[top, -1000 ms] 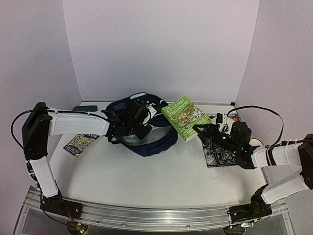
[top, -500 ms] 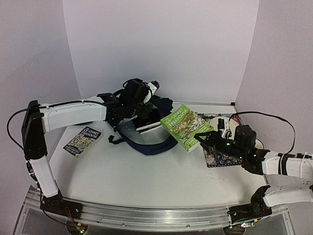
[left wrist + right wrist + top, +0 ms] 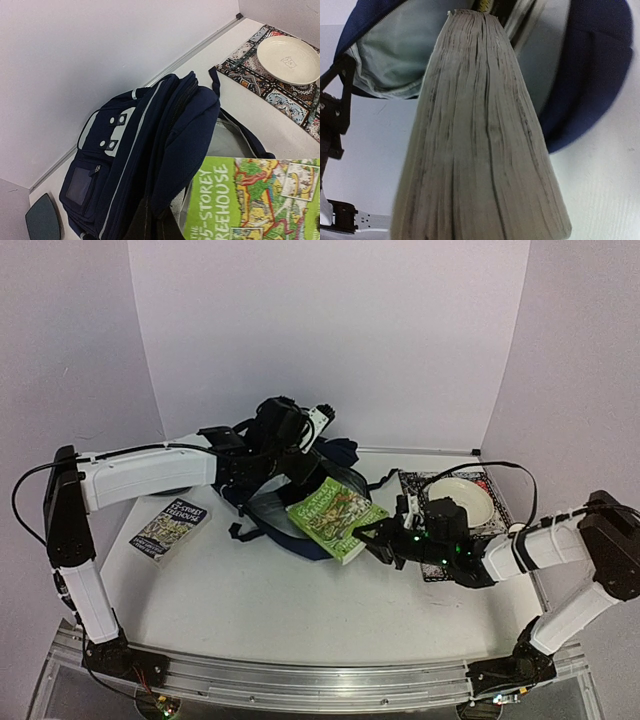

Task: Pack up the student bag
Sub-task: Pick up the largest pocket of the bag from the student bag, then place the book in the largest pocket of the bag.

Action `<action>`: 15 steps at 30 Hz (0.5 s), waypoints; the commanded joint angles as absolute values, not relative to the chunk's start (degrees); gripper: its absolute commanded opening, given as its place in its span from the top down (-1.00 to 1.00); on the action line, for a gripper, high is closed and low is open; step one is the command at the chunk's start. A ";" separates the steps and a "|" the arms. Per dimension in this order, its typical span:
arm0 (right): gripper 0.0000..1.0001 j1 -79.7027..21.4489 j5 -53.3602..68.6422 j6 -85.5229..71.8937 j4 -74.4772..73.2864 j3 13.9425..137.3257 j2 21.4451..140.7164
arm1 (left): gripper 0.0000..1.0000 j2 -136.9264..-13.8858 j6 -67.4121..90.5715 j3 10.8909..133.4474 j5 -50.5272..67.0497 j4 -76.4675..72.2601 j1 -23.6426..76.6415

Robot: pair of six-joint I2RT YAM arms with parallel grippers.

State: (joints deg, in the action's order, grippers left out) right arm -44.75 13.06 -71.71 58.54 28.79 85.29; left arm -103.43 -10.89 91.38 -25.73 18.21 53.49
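The student bag [image 3: 262, 502], dark navy with white stripes and patches, lies at the back middle of the table. Its mouth gapes toward the right and shows grey lining [image 3: 395, 65]. My left gripper [image 3: 292, 438] is shut on the bag's top edge and holds it up; the fingers [image 3: 150, 225] pinch dark fabric in the left wrist view. My right gripper [image 3: 376, 538] is shut on a green book [image 3: 335, 517] by its right end. The book's far end sits at the bag's mouth. Its page edge [image 3: 480, 150] fills the right wrist view and hides the fingers.
A second book [image 3: 170, 526] lies at the left of the table. A cream plate [image 3: 462, 499] rests on a patterned mat [image 3: 418, 484] at the right, behind my right arm. A small teal pad [image 3: 42, 225] sits by the back wall, left of the bag.
My left gripper has raised the bag's top edge, opening the mouth. My right arm has carried the green book left and down, to the opening.
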 commanded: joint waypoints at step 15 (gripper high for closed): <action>1.00 -44.15 10.58 -73.44 73.08 50.69 103.81 | 1.00 -87.04 -6.24 87.95 -13.54 12.47 57.26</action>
State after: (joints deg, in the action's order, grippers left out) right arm -44.68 12.19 -73.74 62.99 44.13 101.75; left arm -94.72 -7.69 87.31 -17.72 20.00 55.88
